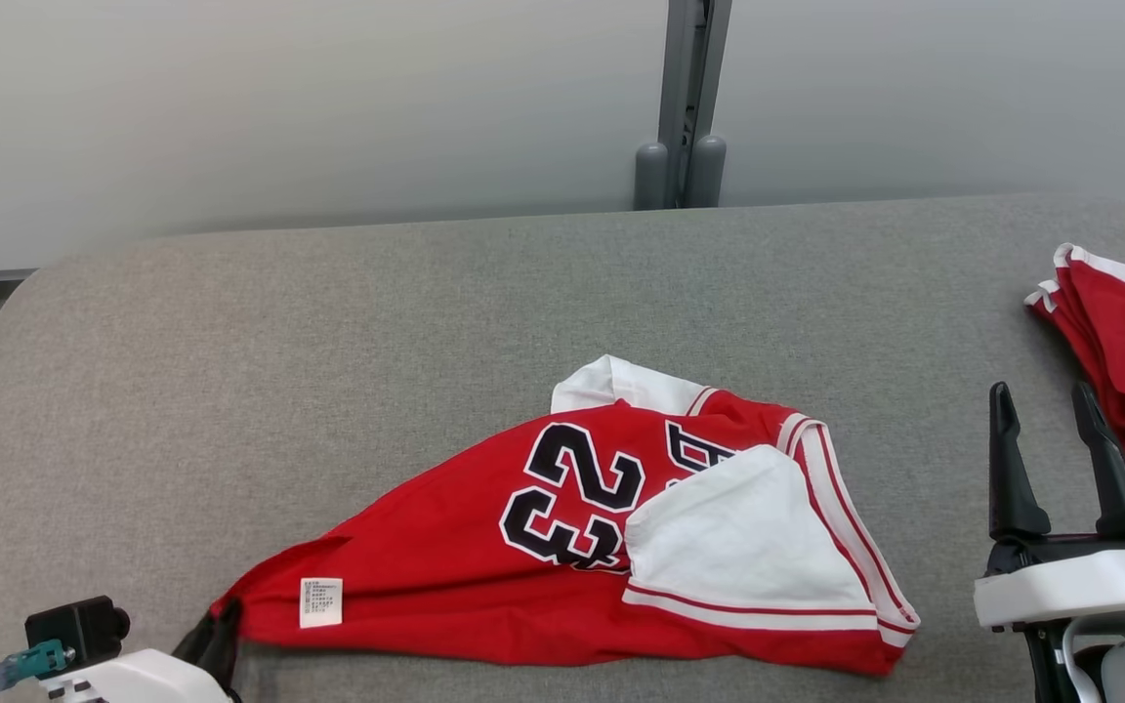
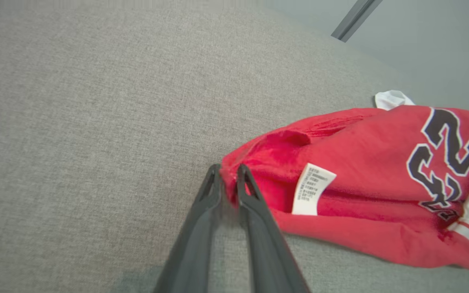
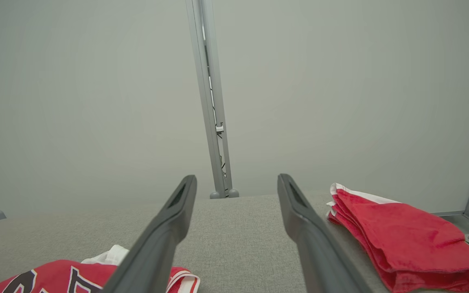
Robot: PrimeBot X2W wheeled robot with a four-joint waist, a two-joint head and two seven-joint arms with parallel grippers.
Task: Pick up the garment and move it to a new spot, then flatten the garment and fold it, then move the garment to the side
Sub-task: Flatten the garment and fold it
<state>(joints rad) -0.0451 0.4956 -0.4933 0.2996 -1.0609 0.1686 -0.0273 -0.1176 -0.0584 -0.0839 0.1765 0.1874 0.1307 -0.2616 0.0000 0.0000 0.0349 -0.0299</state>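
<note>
Red jersey cloth, the garment [image 1: 543, 547], lies crumpled on the grey padded surface [image 1: 328, 322] at about six o'clock in my head view. Its number 23 reads sideways, and a white panel [image 1: 738, 537] is flopped over its five o'clock side.

My left gripper [image 2: 228, 173] is closed on the garment's pointed corner at seven o'clock, taking only a small bite of fabric just beside the care label [image 2: 312, 189]. The cloth tapers toward that pinch. I judge a corner hold is used so the rest can trail behind and open out when I carry it to a new spot.

My right gripper [image 1: 1041, 392] stands at four o'clock with its jaws wide apart, holding nothing, and is apart from the hem. I read that as parked and ready to take an opposite corner for the flattening.

At three o'clock a folded red stack [image 1: 1124, 361] sits at the surface's edge, well apart from the garment. I'd keep my working area short of it so the two don't tangle.

The pinch is thin, so a quick pull could slip it free.
</note>
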